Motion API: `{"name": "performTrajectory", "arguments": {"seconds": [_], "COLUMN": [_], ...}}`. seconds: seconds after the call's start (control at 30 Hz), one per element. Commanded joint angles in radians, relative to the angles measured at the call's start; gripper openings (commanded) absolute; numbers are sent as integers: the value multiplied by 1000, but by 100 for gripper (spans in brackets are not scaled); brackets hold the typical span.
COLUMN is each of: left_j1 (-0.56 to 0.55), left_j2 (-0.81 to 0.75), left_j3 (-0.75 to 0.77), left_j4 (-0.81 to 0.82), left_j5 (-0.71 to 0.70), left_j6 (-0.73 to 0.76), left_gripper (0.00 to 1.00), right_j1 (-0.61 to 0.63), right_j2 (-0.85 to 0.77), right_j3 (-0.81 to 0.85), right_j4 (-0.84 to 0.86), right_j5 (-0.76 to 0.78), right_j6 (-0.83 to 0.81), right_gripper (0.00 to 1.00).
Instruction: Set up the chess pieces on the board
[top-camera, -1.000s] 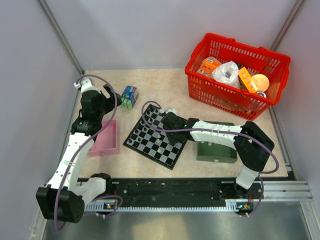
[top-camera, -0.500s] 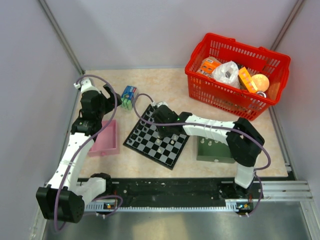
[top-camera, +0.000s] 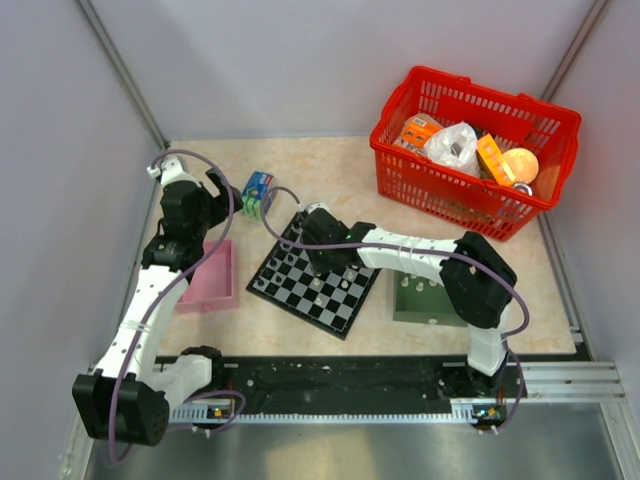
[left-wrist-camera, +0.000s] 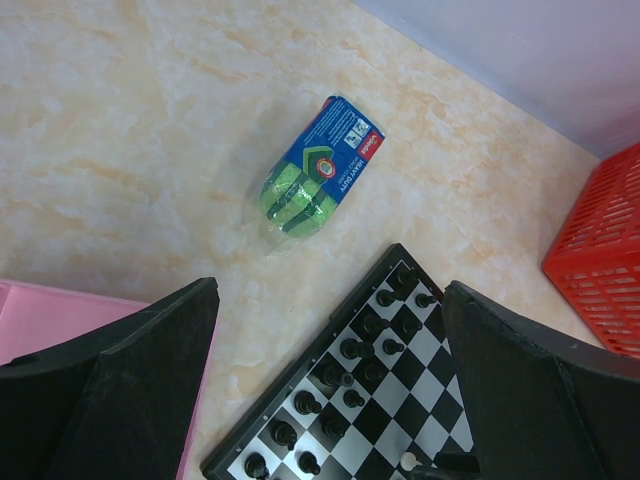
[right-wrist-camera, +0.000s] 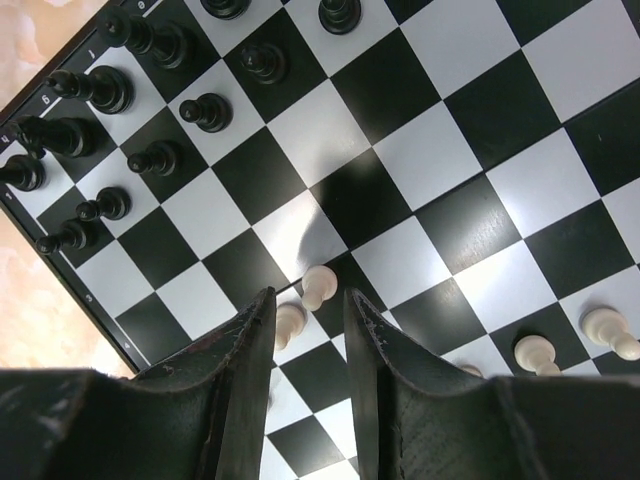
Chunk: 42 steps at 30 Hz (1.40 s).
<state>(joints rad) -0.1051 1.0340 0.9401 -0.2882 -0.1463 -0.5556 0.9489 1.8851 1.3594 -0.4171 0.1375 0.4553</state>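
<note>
Two arms | left jaws wide open, empty, above counter (left-wrist-camera: 150, 150) toward far-left corner | right jaws narrowly parted, holding nothing, low over board (top-camera: 300, 292), pale pawn (right-wrist-camera: 318, 285) at their mouth | board askew mid-counter, nearer left edge | dark pieces (right-wrist-camera: 207, 110) ranked along one side

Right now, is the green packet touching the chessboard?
Apart. The left wrist view shows it plainly: a strip of bare tabletop lies between the green packet and the nearest corner of the board.

A lab cell: plain walls (top-camera: 300, 60) box in a rail-edged table (top-camera: 340, 170).
</note>
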Motion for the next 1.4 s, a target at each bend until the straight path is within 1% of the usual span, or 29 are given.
{"name": "performTrajectory", "arguments": {"seconds": [0.0,0.17,0.27,0.63,0.97,1.17,1.37], "left_j1": [8,10,10,12,13,13,13], "left_j2": [-23,-23,-23,-22,-22,-17,-17], "left_j3": [-6,-6,-6,0,6,8,0], "left_j4": [46,46,49,47,47,49,53], "left_j5": [-9,-9,-7,-4,2,5,11], "left_j6": [0,0,-1,2,0,-3,-6], "left_gripper": [99,99,99,99,99,99,99], "right_j1": [7,5,7,5,5,11,51], "right_j2": [32,52,55,43,-101,-211,-262], "right_j3": [55,61,63,55,-12,-118,-210], "right_j4": [18,15,14,9,3,12,31], "right_j5": [-6,-6,-4,11,54,33,19], "right_j6": [-10,-10,-10,-18,-17,16,60], "right_gripper": [34,33,31,16,15,15,15]}}
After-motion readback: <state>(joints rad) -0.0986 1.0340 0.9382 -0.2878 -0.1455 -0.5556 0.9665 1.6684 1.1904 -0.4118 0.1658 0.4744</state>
